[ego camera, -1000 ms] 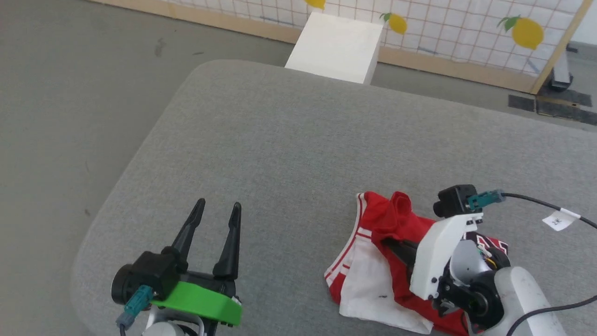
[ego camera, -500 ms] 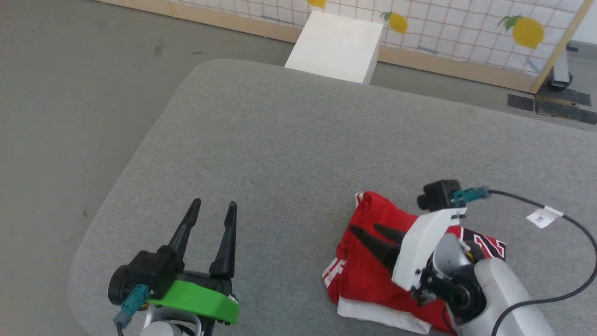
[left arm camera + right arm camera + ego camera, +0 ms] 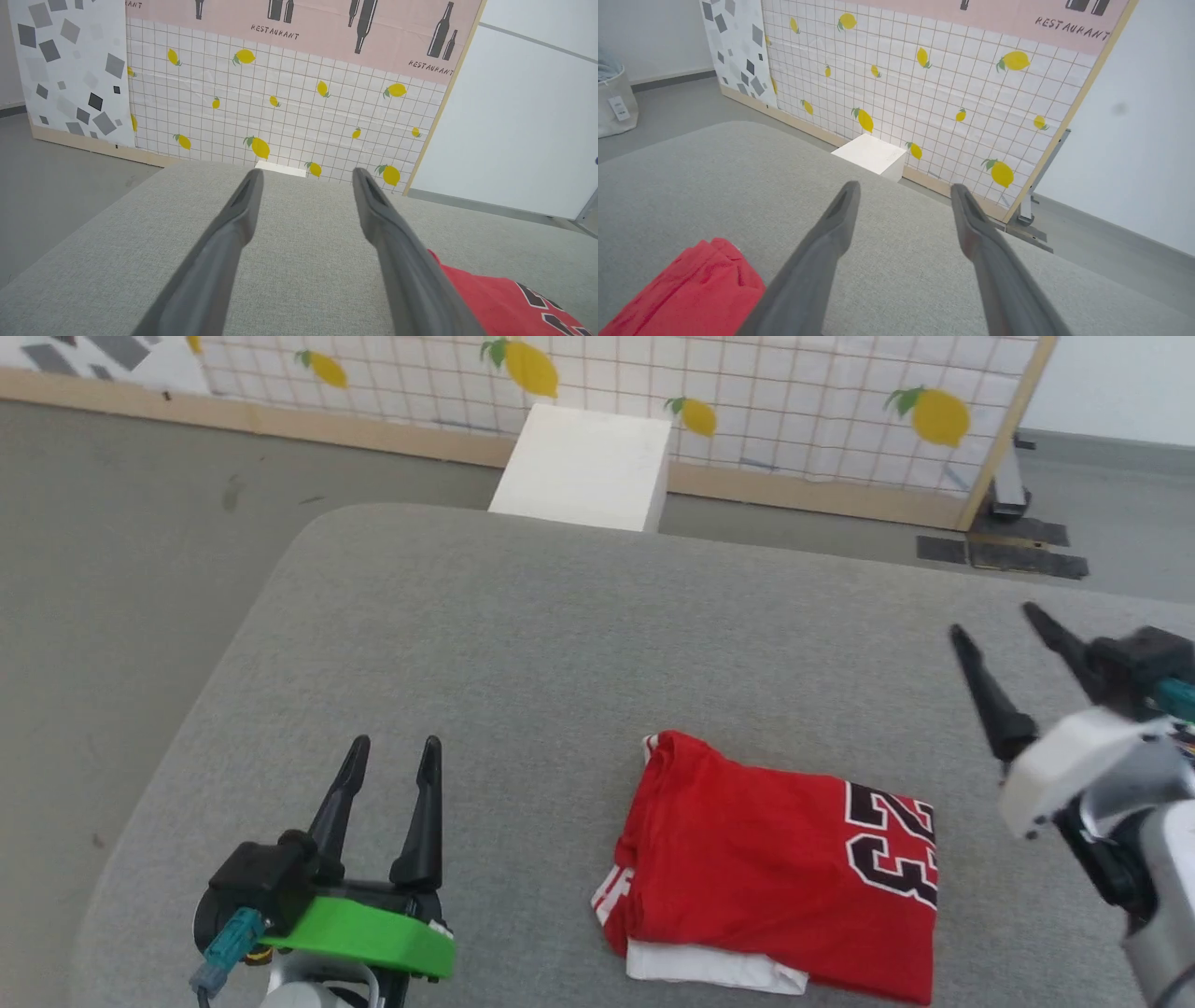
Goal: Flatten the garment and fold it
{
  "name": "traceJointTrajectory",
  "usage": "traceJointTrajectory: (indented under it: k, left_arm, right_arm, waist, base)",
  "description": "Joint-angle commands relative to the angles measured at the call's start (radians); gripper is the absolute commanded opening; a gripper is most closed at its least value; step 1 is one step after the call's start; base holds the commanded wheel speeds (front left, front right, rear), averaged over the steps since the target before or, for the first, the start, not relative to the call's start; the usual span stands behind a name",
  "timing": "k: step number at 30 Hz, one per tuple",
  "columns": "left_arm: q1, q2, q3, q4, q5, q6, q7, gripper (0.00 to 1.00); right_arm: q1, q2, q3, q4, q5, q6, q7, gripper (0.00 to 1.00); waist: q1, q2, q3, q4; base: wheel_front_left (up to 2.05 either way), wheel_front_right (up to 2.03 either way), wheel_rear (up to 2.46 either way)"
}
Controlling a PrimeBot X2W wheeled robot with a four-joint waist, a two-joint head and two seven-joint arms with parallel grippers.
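Grey fabric covers the wide padded table (image 3: 523,616). Beyond its far edge, the head view takes in a white box (image 3: 583,467) on the floor against a lemon-printed screen (image 3: 794,392). The garment (image 3: 756,859) lies folded into a compact red rectangle on the near right part of the table. Its "23" print faces up at the right end, and a white layer peeks out beneath the near edge. The left gripper (image 3: 395,744) sits at the lower left, jaws spread, well apart from the garment. The right gripper (image 3: 993,622) hangs at the right edge, jaws also spread, holding nothing and clear of the cloth.

From the left wrist view, the two fingers (image 3: 224,252) stand apart over bare grey fabric, with the red garment at their lower right. A pink strip (image 3: 299,23) reading "RESTAURANT" tops the screen.

From the right wrist view, that gripper's fingers (image 3: 822,252) are parted with nothing between them, and the garment's red edge lies at the lower left.
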Motion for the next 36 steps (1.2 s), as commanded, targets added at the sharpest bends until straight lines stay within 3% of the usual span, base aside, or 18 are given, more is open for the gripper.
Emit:
traceJointTrajectory:
  k: [1,7,13,14,17,26,36]
  left_arm:
    - [0.014,0.000,0.001,0.004,-0.011,-0.004,-0.004,1.00]
    - [0.021,0.010,-0.005,0.032,-0.024,-0.004,-0.004,1.00]
    - [0.008,0.020,0.003,0.045,0.005,-0.004,-0.004,1.00]
    - [0.009,0.020,0.001,0.042,0.024,-0.004,-0.004,1.00]
    - [0.012,0.021,-0.002,0.041,0.042,-0.004,-0.004,1.00]
    - [0.021,0.025,-0.031,0.060,0.076,-0.004,-0.004,1.00]
    - [0.000,0.020,-0.044,0.054,0.054,-0.004,-0.004,1.00]
  right_arm:
    - [0.034,-0.005,-0.018,-0.008,-0.019,-0.002,-0.038,1.00]
    - [0.158,0.035,-0.161,-0.089,-0.088,-0.002,-0.185,1.00]
    - [0.298,0.178,-0.268,-0.203,-0.155,-0.002,-0.271,1.00]
    - [0.358,0.236,-0.280,-0.240,-0.192,-0.002,-0.287,1.00]
    - [0.409,0.277,-0.290,-0.256,-0.234,-0.002,-0.299,1.00]
    - [0.476,0.311,-0.278,-0.214,-0.379,-0.002,-0.319,1.00]
    - [0.456,0.308,-0.264,-0.185,-0.357,-0.002,-0.272,1.00]
  waist:
    - [0.0000,0.0033,-0.014,-0.031]
    - [0.0000,0.0033,-0.014,-0.076]
    - [0.0000,0.0033,-0.006,-0.104]
    - [0.0000,0.0033,-0.006,-0.114]
    - [0.0000,0.0033,-0.005,-0.122]
    - [0.0000,0.0033,0.006,-0.128]
    - [0.0000,0.0033,0.037,-0.107]
  base:
    - [0.00,0.00,0.00]
    - [0.00,0.00,0.00]
    - [0.00,0.00,0.00]
    - [0.00,0.00,0.00]
    - [0.00,0.00,0.00]
    - [0.00,0.00,0.00]
    - [0.00,0.00,0.00]
